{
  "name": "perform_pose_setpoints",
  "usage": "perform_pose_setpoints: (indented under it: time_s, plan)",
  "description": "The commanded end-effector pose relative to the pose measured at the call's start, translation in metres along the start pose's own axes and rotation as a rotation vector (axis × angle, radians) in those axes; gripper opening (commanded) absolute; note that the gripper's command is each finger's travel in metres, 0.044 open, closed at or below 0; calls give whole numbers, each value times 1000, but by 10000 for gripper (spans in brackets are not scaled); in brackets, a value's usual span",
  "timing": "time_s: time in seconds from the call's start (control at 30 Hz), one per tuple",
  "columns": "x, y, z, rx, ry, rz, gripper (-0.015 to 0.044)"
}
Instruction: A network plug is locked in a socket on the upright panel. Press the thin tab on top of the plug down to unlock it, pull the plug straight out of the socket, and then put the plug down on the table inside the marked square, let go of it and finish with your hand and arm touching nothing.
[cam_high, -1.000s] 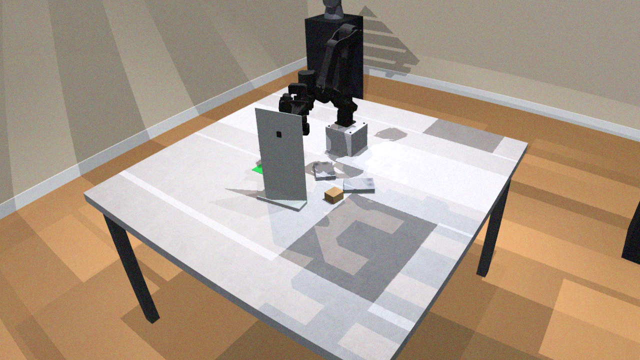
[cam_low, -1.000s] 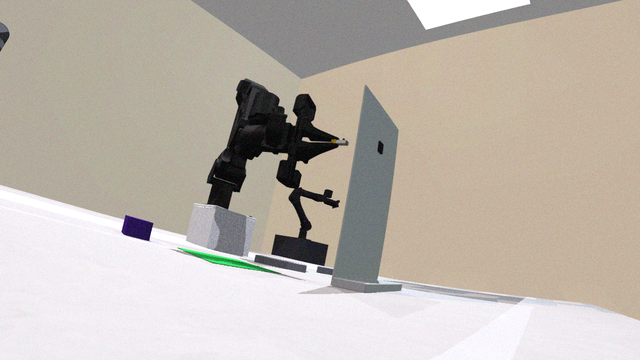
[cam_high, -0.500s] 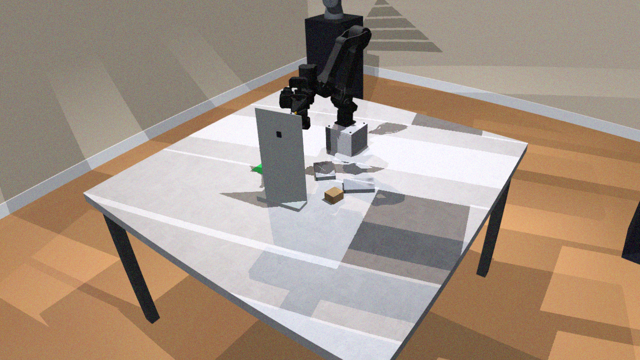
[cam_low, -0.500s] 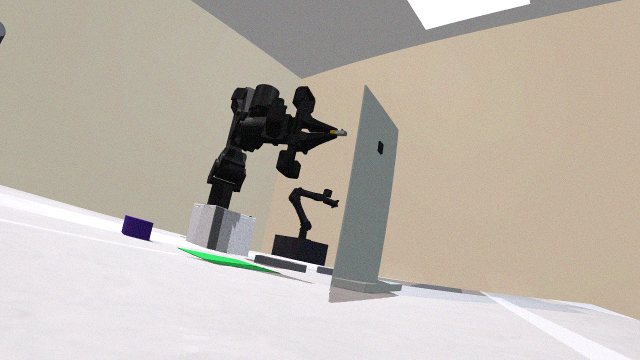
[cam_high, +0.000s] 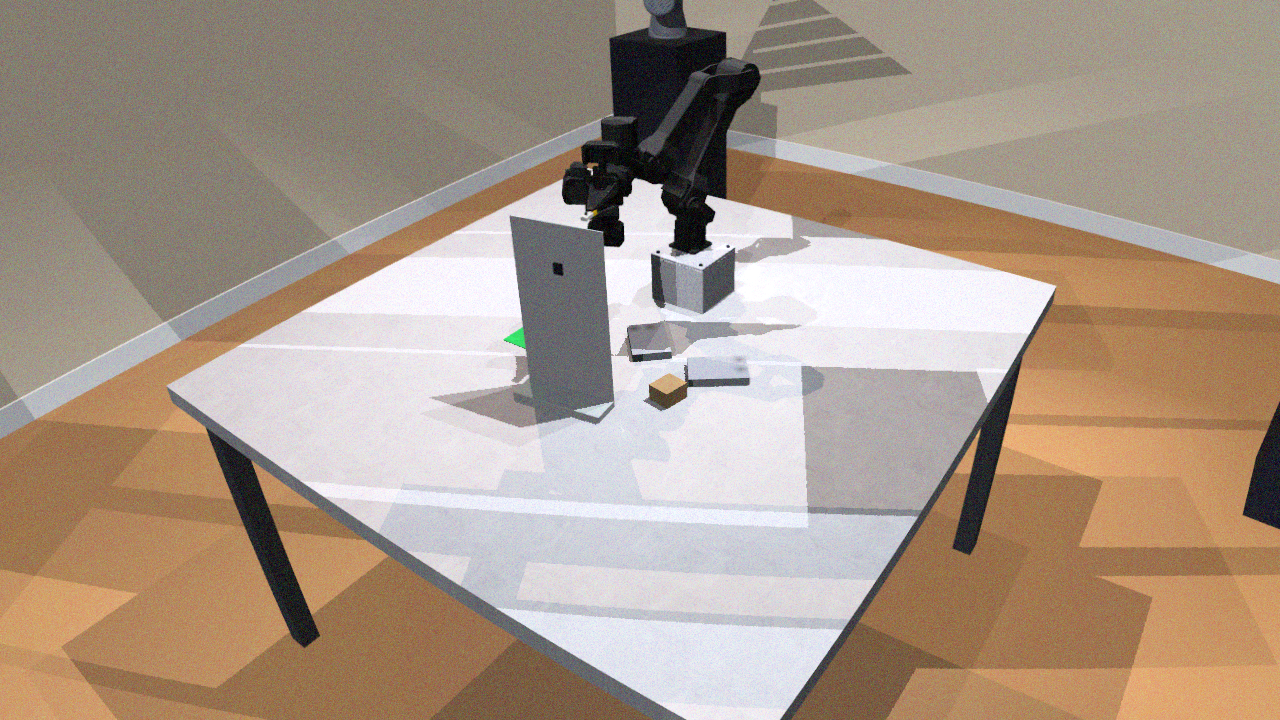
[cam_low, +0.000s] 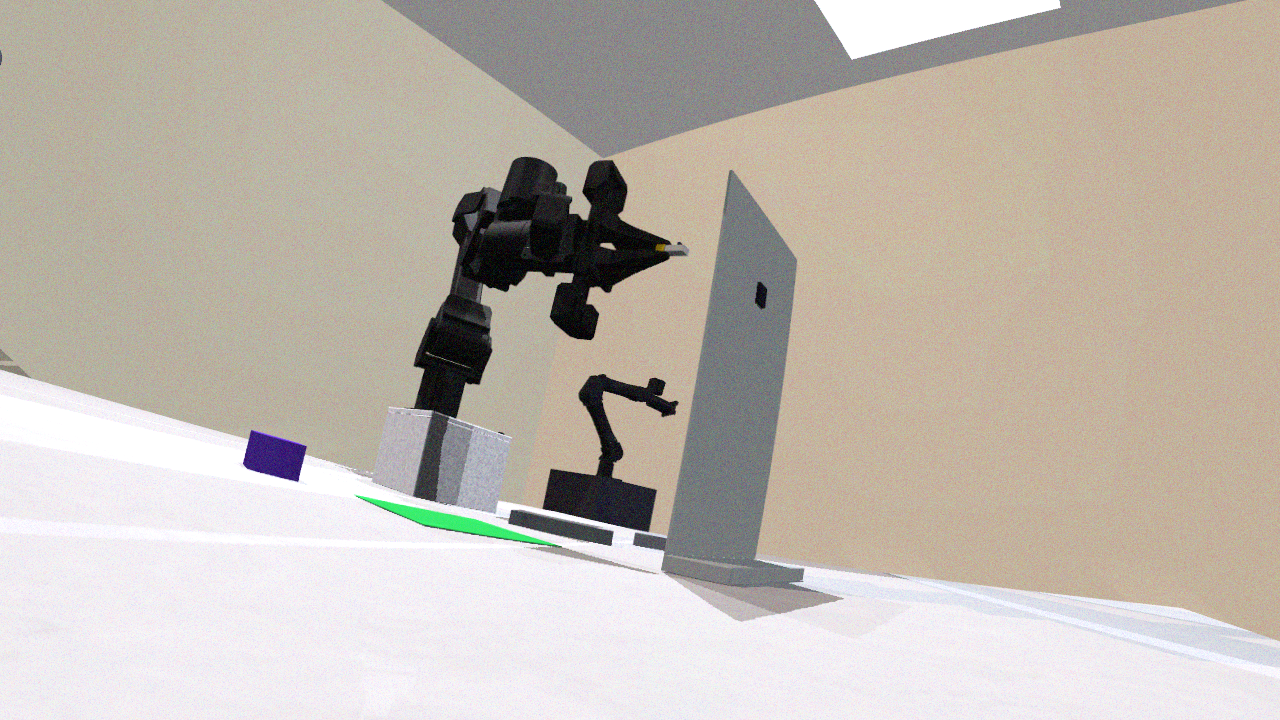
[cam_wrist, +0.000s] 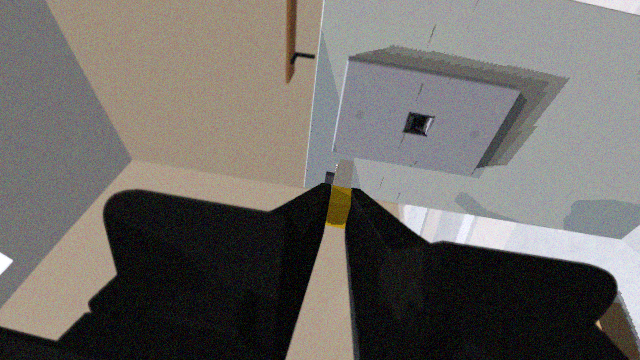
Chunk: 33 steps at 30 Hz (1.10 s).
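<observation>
Our matte black gripper (cam_wrist: 339, 196), nearly closed, pinches the small boxy yellow-and-grey plug (cam_wrist: 340, 207) at frame centre, clear of the flat grey panel (cam_wrist: 430, 115).

Beige walls (cam_high: 268, 134) met an orange patchwork floor (cam_high: 1145, 465); my white tabletop (cam_high: 626, 537) stood on dark legs (cam_high: 264, 546).

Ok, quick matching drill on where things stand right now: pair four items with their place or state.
Items:
1. small grey-and-yellow network plug
2. dark square socket
3. flat green marked square
4. small tan block

States:
A. vacant
B. on the table beside the upright grey panel's base
C. clamped in the black pincer
D. on the table, nothing on it

Pairs: 1-C, 2-A, 3-D, 4-B
</observation>
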<state>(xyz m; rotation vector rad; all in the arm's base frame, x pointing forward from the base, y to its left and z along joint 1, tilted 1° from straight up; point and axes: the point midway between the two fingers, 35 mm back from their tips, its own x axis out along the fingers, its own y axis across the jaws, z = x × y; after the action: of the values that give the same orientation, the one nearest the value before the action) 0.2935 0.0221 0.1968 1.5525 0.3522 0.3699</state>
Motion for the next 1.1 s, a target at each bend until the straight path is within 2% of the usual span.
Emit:
perform_pose_setpoints:
  time_s: [0.0, 0.57, 1.07]
  plan:
    - [-2, 5, -1, 1, 2, 2, 0]
    - [4, -54, 55, 185, -263, -252, 0]
    - [-16, -123, 97, 317, -524, -561, 0]
